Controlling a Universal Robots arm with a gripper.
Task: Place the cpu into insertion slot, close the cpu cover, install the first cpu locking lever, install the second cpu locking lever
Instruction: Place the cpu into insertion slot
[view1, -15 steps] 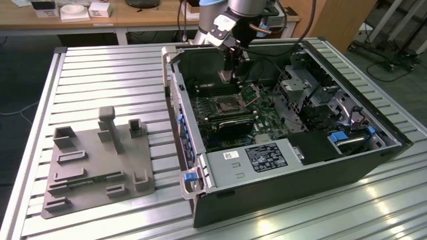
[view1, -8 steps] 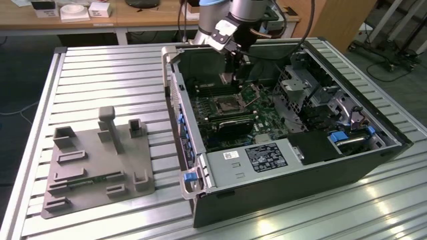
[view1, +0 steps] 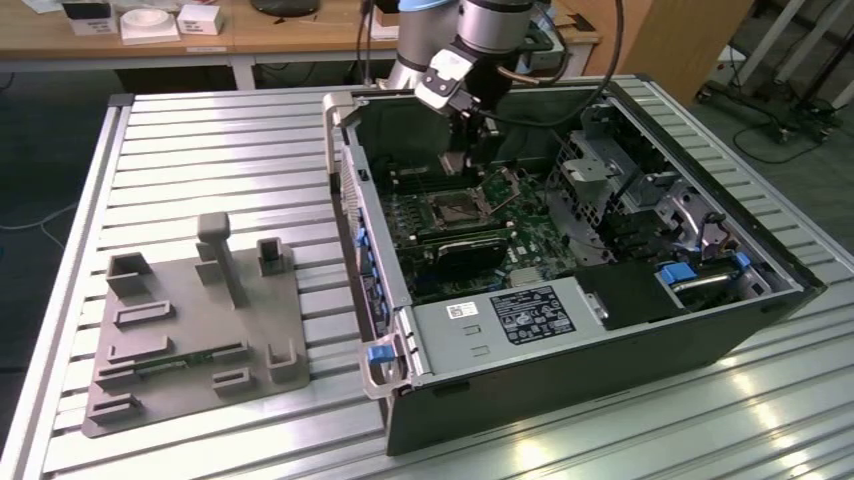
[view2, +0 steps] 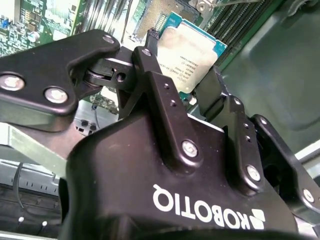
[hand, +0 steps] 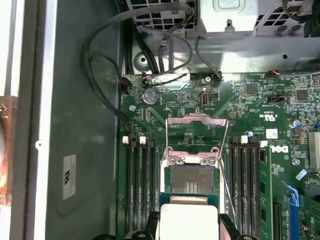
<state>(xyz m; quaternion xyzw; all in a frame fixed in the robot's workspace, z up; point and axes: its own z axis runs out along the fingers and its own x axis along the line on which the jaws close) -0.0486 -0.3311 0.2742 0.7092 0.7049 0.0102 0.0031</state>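
Note:
My gripper (hand: 189, 227) is shut on the cpu (hand: 189, 219), a flat square chip with a pale metallic top, pinched by its two opposite edges. In the second wrist view the cpu (view2: 189, 52) sits between the black fingers (view2: 150, 60). It hangs just above and beside the open insertion slot (hand: 191, 182), whose dark contact field is bare. The cpu cover (hand: 197, 120), a thin silvery frame, stands swung open at the slot's far edge. Two thin wire locking levers (hand: 227, 187) are raised beside the slot. In the exterior view the gripper (view1: 458, 165) reaches down into the open computer case over the slot (view1: 454, 208).
Memory slots (hand: 140, 185) flank the socket on both sides. Black cables (hand: 100, 85) loop over the case floor. A labelled grey box (view1: 501, 320) sits at the case's near end. A grey fixture plate (view1: 194, 330) lies on the slatted table at the exterior view's left.

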